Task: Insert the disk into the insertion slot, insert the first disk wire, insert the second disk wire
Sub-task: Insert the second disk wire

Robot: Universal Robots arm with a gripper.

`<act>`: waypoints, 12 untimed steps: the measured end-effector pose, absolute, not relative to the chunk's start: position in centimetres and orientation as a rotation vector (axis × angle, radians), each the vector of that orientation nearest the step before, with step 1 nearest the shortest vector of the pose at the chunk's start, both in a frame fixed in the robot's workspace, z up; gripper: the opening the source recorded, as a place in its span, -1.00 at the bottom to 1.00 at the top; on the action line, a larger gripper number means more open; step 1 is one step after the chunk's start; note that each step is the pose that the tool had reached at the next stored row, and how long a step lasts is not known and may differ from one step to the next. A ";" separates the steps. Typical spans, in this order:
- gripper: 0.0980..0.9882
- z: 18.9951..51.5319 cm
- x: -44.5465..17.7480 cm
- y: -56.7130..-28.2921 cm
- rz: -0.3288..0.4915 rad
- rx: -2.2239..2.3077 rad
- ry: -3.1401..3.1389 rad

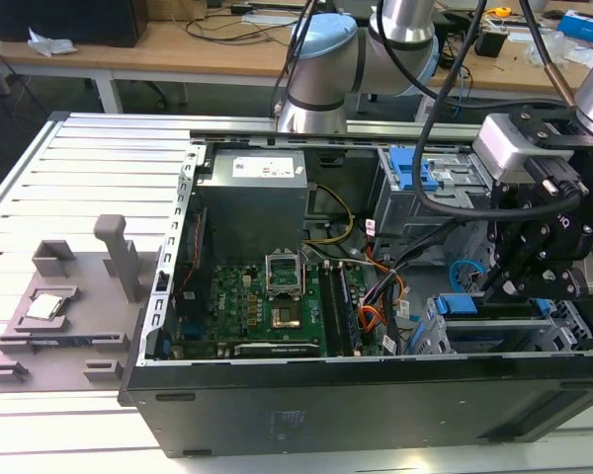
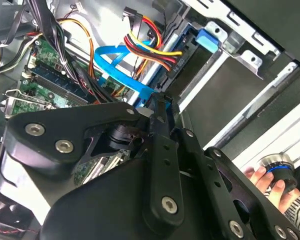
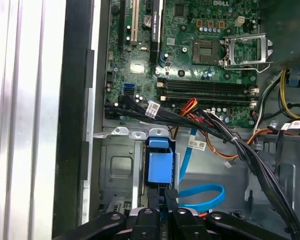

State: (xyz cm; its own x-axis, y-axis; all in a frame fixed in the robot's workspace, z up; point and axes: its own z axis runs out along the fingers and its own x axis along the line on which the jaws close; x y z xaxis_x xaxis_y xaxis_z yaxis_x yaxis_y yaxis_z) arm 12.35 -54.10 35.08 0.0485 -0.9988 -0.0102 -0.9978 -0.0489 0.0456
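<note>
work now stands at the wire steps, i judge, not at the disk step. the gripper [image 3: 166,196] hangs low over the insertion slot [image 3: 117,170], in the front corner of the computer case [image 1: 326,405] on the exterior view's right. its fingers [image 3: 172,195] are drawn narrow, almost together; if something thin is pinched between them i cannot tell.

the disk [image 3: 160,167] seems already seated: its blue carrier lies inside the cage, with the tab at the cage mouth, just beside the fingertips.

to do this step well, the plug should meet the drive's socket straight, not tilted, and with a slow push, because the socket is hidden under the fingers in both wrist views. the blue data cable [image 3: 205,197] curls loose just beside the cage, and the wire bundle [image 3: 190,117] of red, yellow and black crosses above it; either one could catch on the fingers or get trapped under the plug.

the case lies open on the slotted table [image 1: 99,178]. it holds the motherboard [image 3: 200,50] in its middle, the power supply [image 1: 252,197] at the far edge, and a taller bay with a blue clip [image 1: 405,168] at the far corner on the exterior view's right. outside the case, near the table's edge on the exterior view's left, a grey tray [image 1: 69,341] carries a small square chip [image 1: 44,306].
</note>
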 end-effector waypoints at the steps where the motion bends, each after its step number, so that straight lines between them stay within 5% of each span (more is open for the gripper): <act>1: -0.85 35.0 12.4 -54.0 -0.060 2.256 -2.148; 12: -0.85 34.3 13.1 -53.5 -0.060 2.256 -2.148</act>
State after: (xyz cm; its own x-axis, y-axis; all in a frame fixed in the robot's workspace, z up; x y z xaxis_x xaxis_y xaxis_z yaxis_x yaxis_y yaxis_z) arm 13.12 -53.53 34.28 0.0485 -0.9988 -0.0101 -0.9978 -0.0489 0.0456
